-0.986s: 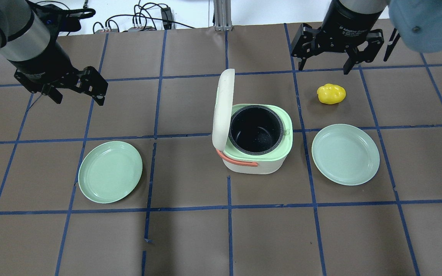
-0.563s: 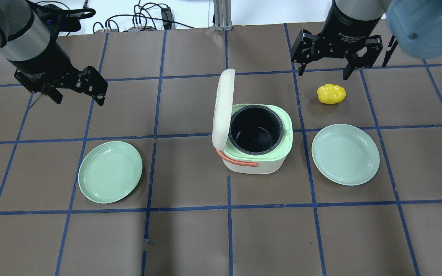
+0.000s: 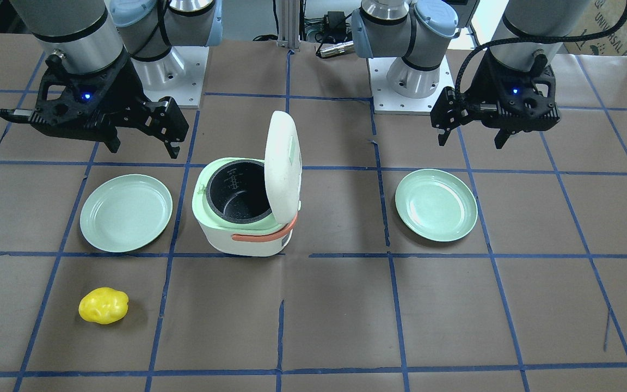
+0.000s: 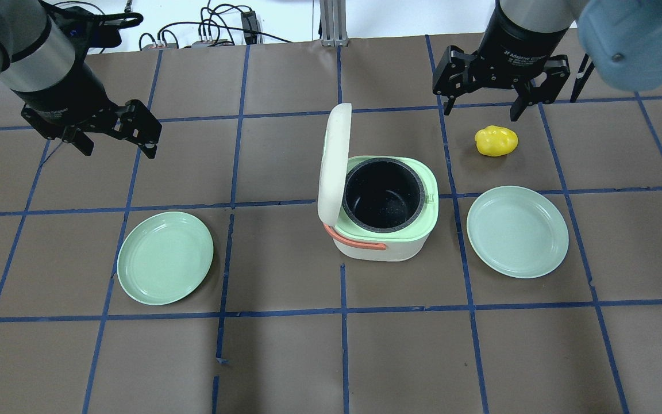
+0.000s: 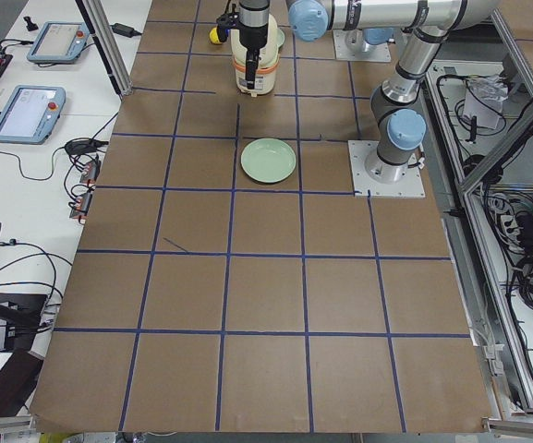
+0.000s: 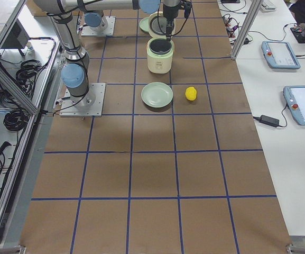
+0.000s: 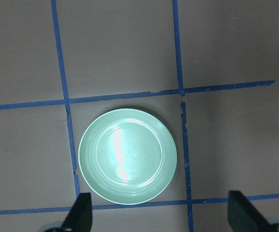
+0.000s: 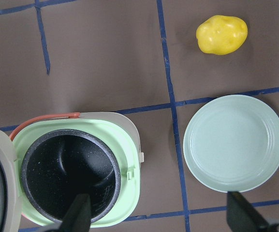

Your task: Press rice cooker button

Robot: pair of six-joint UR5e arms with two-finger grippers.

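The cooker (image 4: pixel 385 233) sits about mid-surface with its lid (image 4: pixel 334 161) already up. The lid stands nearly upright on the hinge at the robot's left side, so the dark pot (image 4: pixel 384 196) inside is open to view, and I can see nothing in it. The rim around the pot is pale green, the body below is cream, and an orange handle (image 4: pixel 360 242) lies folded low around the lid side. A small tab (image 4: pixel 431 198) sticks out from the rim on the side opposite the lid. Whether that is the button I cannot tell from here. Nothing touches the cooker. A green plate lies on each side of it, both bare: the right plate (image 4: pixel 517 231) just beside the body, and the left plate (image 4: pixel 165 257) further off past the lid. A yellow lump (image 4: pixel 496 141) lies alone on the surface beyond the right plate, towards the operators' side, touching nothing. The right fingers (image 4: pixel 529 98) hang in the air spread wide and holding nothing — from the wrist camera their tips frame the cooker, the right plate and the lump below. The left fingers (image 4: pixel 142 129) are released too, well apart and empty, up above the left plate and well clear of the cooker. The surface (image 4: pixel 285 356) is brown — taped off in a grid of blue lines.
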